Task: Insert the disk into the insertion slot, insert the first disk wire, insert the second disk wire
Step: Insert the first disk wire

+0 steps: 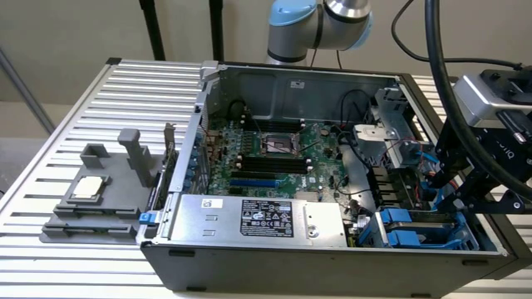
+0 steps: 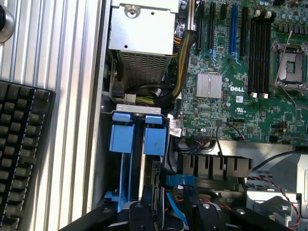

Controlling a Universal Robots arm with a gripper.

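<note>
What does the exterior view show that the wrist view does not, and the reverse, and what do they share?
Exterior view: the robot arm and a grey fixture tray beside the computer case. Wrist view: a black keyboard beside the case. Shared: the motherboard, the silver power supply and the blue-clipped insertion slot.

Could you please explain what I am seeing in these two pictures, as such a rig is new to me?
It is one robot arm working on an open desktop computer on a slatted metal table. One picture comes from a camera off the arm; the other from a camera on the arm's wrist, looking down into the case. The gripper hangs over the drive cage with blue clips, near a blue cable plug. It holds nothing. A grey fixture rests beside the computer.
</note>
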